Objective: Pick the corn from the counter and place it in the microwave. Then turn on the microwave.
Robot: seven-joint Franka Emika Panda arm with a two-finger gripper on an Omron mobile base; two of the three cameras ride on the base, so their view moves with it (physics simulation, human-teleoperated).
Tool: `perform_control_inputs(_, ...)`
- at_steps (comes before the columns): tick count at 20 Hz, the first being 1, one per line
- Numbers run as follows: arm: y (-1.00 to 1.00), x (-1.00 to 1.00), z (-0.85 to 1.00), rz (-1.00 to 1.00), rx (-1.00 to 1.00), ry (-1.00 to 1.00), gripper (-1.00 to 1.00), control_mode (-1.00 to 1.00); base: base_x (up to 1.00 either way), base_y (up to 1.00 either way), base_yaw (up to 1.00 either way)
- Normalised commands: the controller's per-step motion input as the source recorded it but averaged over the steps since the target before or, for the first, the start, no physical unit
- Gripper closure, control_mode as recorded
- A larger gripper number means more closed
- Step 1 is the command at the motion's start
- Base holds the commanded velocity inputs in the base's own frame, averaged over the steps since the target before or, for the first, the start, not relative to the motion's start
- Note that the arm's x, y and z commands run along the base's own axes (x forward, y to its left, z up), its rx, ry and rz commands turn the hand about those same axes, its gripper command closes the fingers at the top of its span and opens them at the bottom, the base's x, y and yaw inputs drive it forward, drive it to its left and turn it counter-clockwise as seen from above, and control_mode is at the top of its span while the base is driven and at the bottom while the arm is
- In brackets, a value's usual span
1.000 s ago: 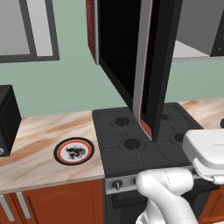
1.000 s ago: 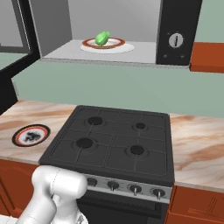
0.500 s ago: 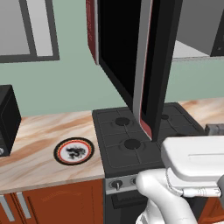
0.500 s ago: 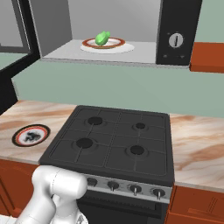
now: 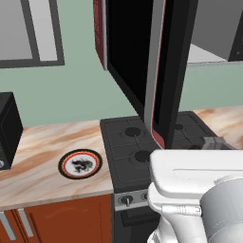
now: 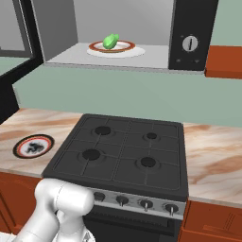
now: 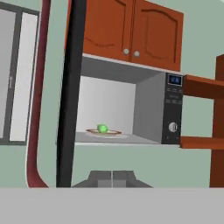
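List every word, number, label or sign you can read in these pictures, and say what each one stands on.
No text can be read with certainty.
Microwave control panel: a small blue-lit display shows characters, too blurred to read.
Rows of buttons below that display: markings too small to read.
Round plate on the counter: a dark figure in its white centre, a picture and not lettering.
Stovetop knobs: no legible marks.
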Motion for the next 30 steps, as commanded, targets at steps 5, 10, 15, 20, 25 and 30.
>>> perform_control_inputs(5,0.30,0.05,-0.05,-0.06,0.00,0.00,1.00,-1.00,0.00,0.00,0.00)
perform_control_inputs(10,0.28,0.15,-0.11,-0.05,0.00,0.00,1.00,-1.00,0.00,0.00,0.00)
perform_control_inputs(15,0.29,0.21,-0.14,-0.06,0.00,0.00,1.00,-1.00,0.00,0.00,0.00)
perform_control_inputs(20,0.28,0.23,-0.10,-0.07,0.00,0.00,1.00,-1.00,0.00,0.00,0.00)
perform_control_inputs(25,0.22,0.27,-0.10,-0.08,0.00,0.00,1.00,-1.00,0.00,0.00,0.00)
perform_control_inputs(30,0.15,0.31,-0.13,-0.10,0.00,0.00,1.00,-1.00,0.00,0.00,0.00)
